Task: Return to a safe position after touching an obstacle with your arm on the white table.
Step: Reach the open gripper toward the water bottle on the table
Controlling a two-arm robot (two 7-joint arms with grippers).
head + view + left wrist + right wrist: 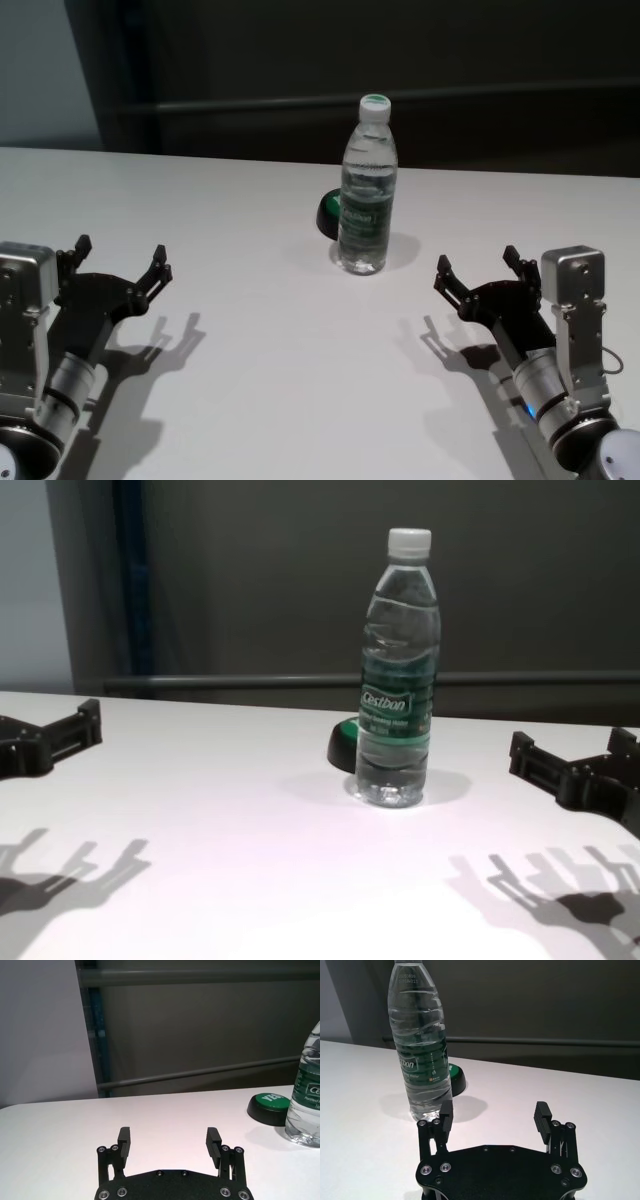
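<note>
The obstacle, a tall clear water bottle with a white cap and dark green label, stands upright near the middle of the white table. It also shows in the chest view, the right wrist view and at the edge of the left wrist view. My left gripper is open and empty at the near left, well apart from the bottle. My right gripper is open and empty at the near right, also apart from it. Both hover low over the table.
A small low black-and-green dome sits on the table just behind the bottle, on its left side; it also shows in the left wrist view. A dark wall with a horizontal rail runs behind the table's far edge.
</note>
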